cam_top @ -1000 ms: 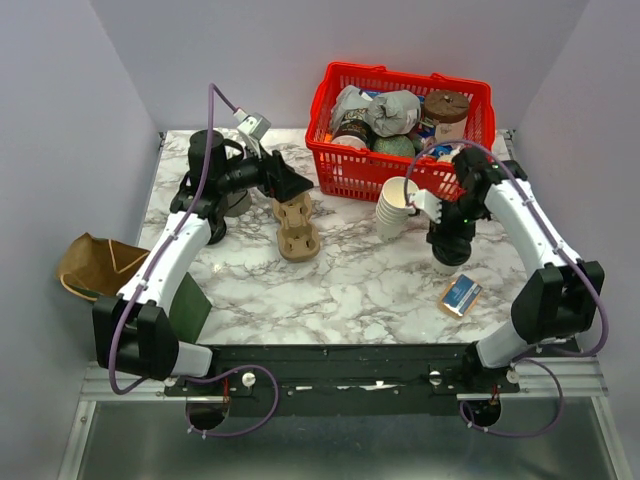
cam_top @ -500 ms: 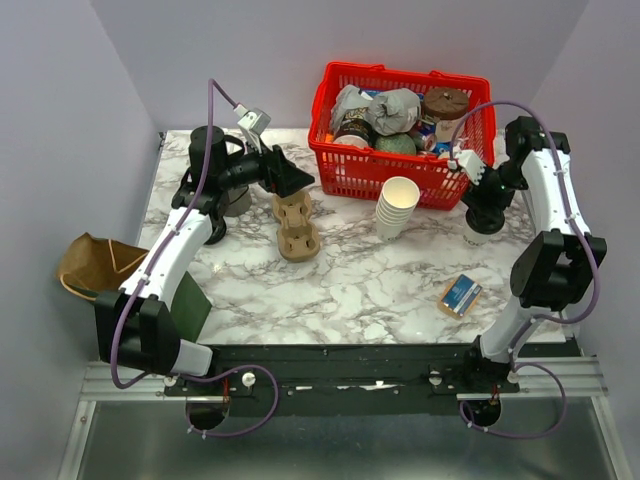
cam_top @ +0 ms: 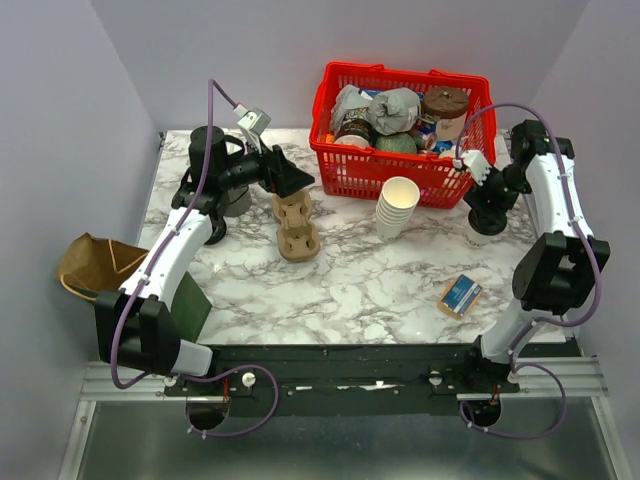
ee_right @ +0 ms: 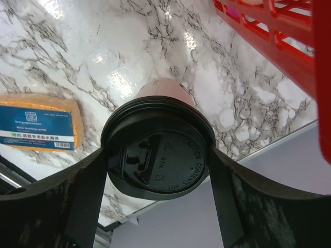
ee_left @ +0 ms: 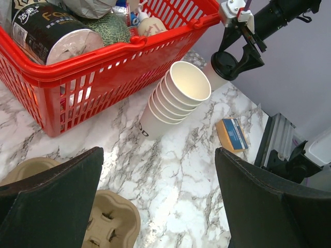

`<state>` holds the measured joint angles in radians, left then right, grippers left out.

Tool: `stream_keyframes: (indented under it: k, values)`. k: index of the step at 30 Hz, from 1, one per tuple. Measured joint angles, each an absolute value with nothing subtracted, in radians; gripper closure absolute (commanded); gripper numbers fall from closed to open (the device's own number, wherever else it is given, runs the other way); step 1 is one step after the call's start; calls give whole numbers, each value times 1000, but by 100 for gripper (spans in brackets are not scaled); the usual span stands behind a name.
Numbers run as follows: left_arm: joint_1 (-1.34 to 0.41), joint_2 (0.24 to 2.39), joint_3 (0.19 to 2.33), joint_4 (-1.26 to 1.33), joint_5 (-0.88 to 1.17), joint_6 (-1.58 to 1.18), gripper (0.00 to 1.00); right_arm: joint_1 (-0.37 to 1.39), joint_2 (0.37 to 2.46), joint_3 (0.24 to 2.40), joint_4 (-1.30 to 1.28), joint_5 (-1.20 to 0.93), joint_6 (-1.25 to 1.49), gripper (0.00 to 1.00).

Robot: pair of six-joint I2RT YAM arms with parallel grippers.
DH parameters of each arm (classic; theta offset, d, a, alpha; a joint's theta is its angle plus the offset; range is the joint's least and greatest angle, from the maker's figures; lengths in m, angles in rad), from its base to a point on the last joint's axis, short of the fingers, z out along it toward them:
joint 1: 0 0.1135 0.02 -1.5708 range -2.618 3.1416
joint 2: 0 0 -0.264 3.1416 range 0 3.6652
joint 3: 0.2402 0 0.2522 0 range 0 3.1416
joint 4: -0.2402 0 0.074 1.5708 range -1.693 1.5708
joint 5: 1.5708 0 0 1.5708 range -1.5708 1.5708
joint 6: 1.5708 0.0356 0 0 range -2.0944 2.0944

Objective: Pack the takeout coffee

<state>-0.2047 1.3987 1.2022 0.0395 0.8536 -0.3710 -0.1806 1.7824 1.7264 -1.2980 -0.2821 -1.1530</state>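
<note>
Inspector: Working from the left: what is the left arm doing?

Assessor: A crumpled brown paper bag [cam_top: 88, 265] is lying beside the table's left edge. The left gripper [cam_top: 297, 182] is hovering high above the far end of the cardboard cup carrier [cam_top: 297, 230], jaws standing wide apart and holding nothing.

Inspector: And in the middle?

Assessor: A stack of empty paper cups [cam_top: 397, 207] is leaning just in front of the red basket [cam_top: 352, 172], between the carrier and the right arm.

Inspector: Where is the coffee?

Assessor: The lidded takeout cup [ee_right: 160, 92] is sitting at the far right of the marble, near the basket's right corner. The right gripper [ee_right: 158, 157] is clasping it by the black lid, one finger pressing each side of the rim. I cannot tell whether its base is touching the table. A packaged sponge [cam_top: 459, 295] is lying nearer the arm bases.

Inspector: What is the next move turning on?

Assessor: Direction, in my judgement. The carrier is lying well to the left of the held cup, with the stack in between. The cup's long axis is running near upright, in line with the fingers, which is suiting a straight lowering into a pocket. The right arm is nearer the cup; the left is nearer the carrier.
</note>
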Motion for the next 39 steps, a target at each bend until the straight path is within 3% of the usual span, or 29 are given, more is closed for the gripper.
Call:
stream_keyframes:
  k: [9,26,35,36,39]
  values:
    - [-205,1399,1202,51,854,-380,4,-242,1740,1608,-1249,-286,-1110,25]
    - [-205,1399,1202,67,858,-398,4,-293,1740,1579,-1203,-285,-1089,21]
    - [-205,1399,1202,66,858,-398,3,-297,1724,1538,-1153,-307,-1080,14]
    - [-205,1399,1202,65,858,-397,2,-297,1722,1534,-1149,-308,-1079,3]
    - [-205,1399,1202,60,858,-394,1,-297,1719,1528,-1142,-312,-1073,0]
